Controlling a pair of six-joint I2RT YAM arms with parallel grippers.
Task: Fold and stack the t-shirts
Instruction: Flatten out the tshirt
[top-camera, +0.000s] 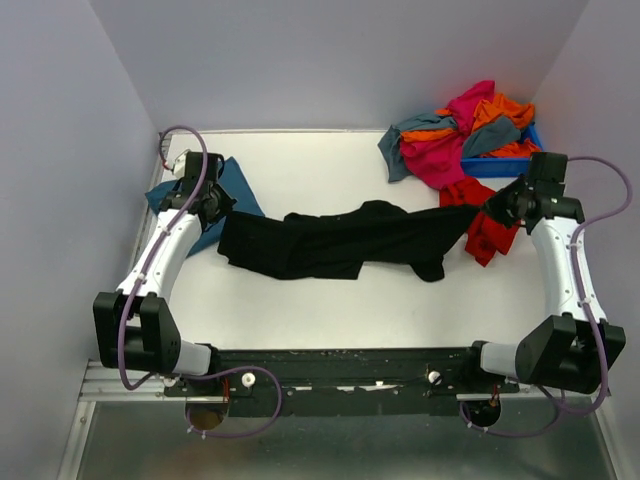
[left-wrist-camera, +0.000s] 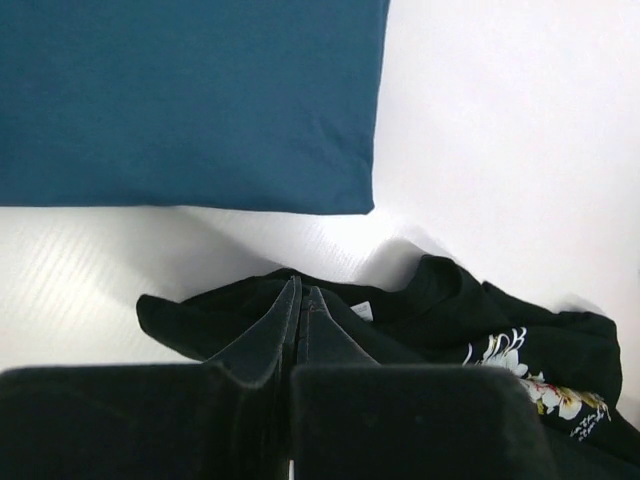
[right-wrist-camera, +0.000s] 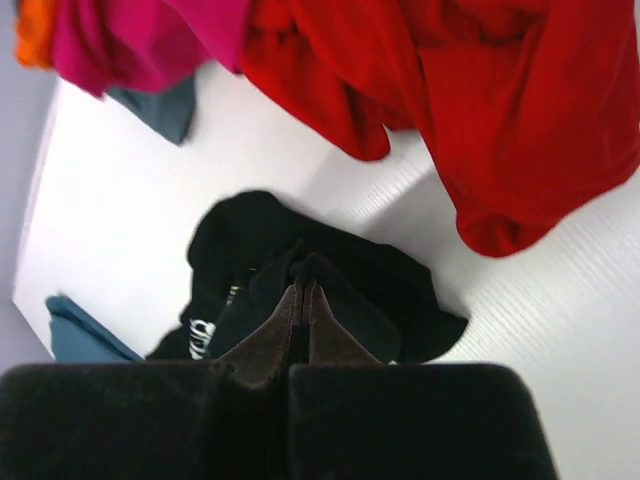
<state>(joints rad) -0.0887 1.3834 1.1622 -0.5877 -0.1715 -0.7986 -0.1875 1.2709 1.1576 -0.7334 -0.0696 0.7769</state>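
Observation:
The black t-shirt (top-camera: 340, 240) is stretched across the table between both arms, sagging in the middle. My left gripper (top-camera: 215, 205) is shut on its left edge; in the left wrist view the gripper (left-wrist-camera: 300, 292) pinches black cloth (left-wrist-camera: 450, 310) with the floral print (left-wrist-camera: 540, 385) showing. My right gripper (top-camera: 487, 210) is shut on its right end; in the right wrist view the gripper (right-wrist-camera: 303, 290) pinches black cloth (right-wrist-camera: 260, 235). A folded teal-blue t-shirt (top-camera: 235, 185) lies flat at the far left, and also shows in the left wrist view (left-wrist-camera: 190, 100). A red t-shirt (top-camera: 487, 238) lies under the right gripper, and also shows in the right wrist view (right-wrist-camera: 500, 110).
A heap of magenta, orange and grey-blue t-shirts (top-camera: 455, 135) spills from a small blue bin (top-camera: 500, 165) at the far right corner. Grey walls close in the table's left, back and right sides. Bare white table (top-camera: 380, 300) lies in front of the black shirt.

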